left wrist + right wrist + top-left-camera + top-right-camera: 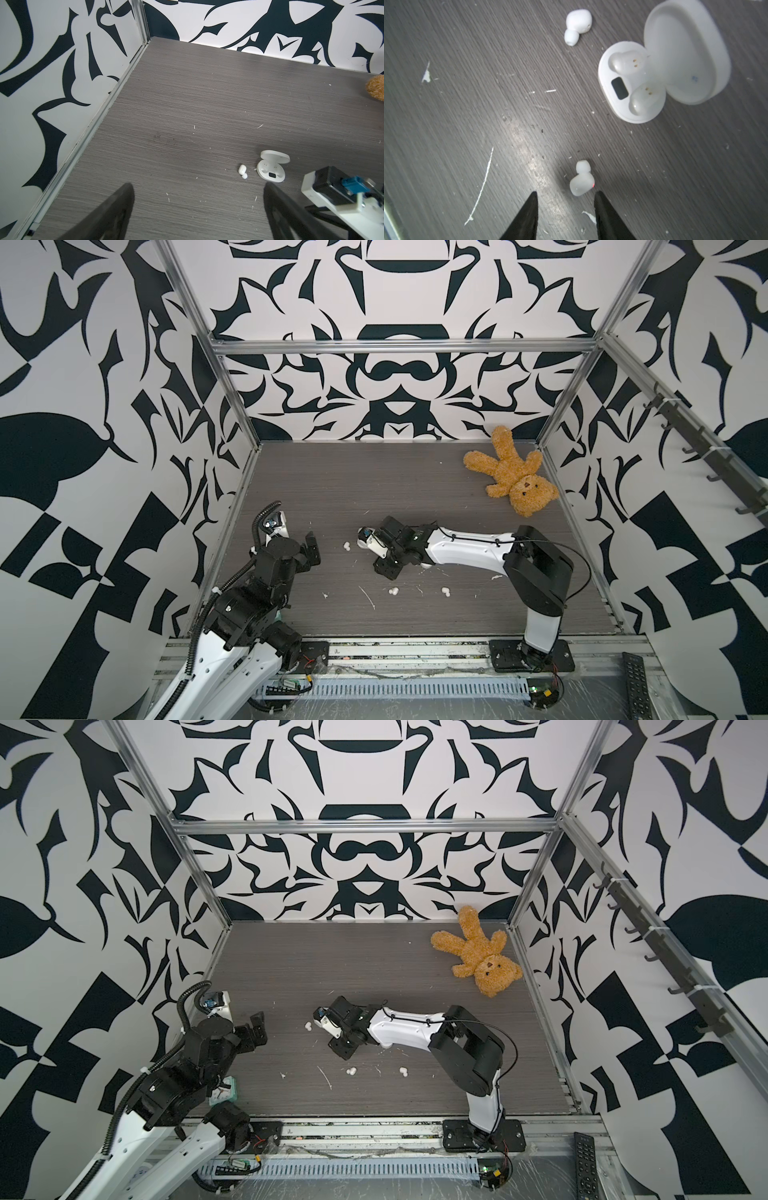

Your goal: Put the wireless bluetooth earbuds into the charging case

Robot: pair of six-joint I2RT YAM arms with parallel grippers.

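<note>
the right gripper (566,193) points down at the table (467,116) with its jaws partly apart, a narrow gap and nothing held in it. the nearest earbud (581,181) lies on the table just ahead of the fingertips, off centre toward one finger and close to its tip but not clamped; a small red light glows on its side. farther ahead of the gripper, and off to the same side, sits the charging case (631,83), its lid (685,52) swung back and both sockets bare. a second earbud (578,22) lies farther ahead again, near the case but apart from it. thin white flecks (481,187) are scattered on the table around the fingers. in a top view a third earbud (393,591) and a fourth earbud (446,592) lie apart from the right gripper, between it and the front rail, while the case itself is mostly hidden under the wrist. the left gripper (198,185) hovers off to the side with its jaws spread wide and nothing between them; from it the case (270,170) and the second earbud (242,171) lie ahead and a little to one side, out of its reach. a teddy bear (511,472) lies well beyond both grippers, near the back corner.
</note>
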